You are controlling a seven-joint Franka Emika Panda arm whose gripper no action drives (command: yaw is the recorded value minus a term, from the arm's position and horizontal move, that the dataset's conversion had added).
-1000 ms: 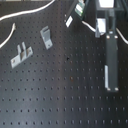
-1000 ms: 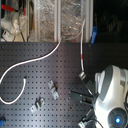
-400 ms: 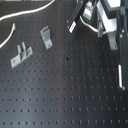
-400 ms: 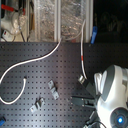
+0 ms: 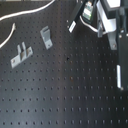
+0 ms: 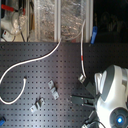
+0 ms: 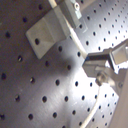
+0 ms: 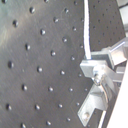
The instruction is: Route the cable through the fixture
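Observation:
The white cable [image 6: 30,62] lies in a long loop on the black perforated board in the second exterior view. Its red band [image 6: 82,55] is near my gripper. In the first exterior view the cable [image 5: 30,12] runs along the far left. Two grey metal brackets [image 5: 46,36] [image 5: 21,54] stand on the board, and both also show in the second exterior view [image 6: 52,89] [image 6: 37,104]. My gripper [image 5: 82,20] hangs above the board, closed on the white cable, and it shows in the second exterior view [image 6: 83,93] partway along the cable. The first wrist view shows a bracket [image 7: 50,30] and the cable [image 7: 95,105].
Shelves with clear bags [image 6: 60,20] stand behind the board in the second exterior view. The arm's white body [image 6: 112,95] fills the second exterior view's lower right. The board [image 5: 60,95] is bare in front of the brackets.
The arm has shifted towards the first exterior view's right, with the gripper still low over the board. The brackets have not moved, but the cable has shifted at the gripper.

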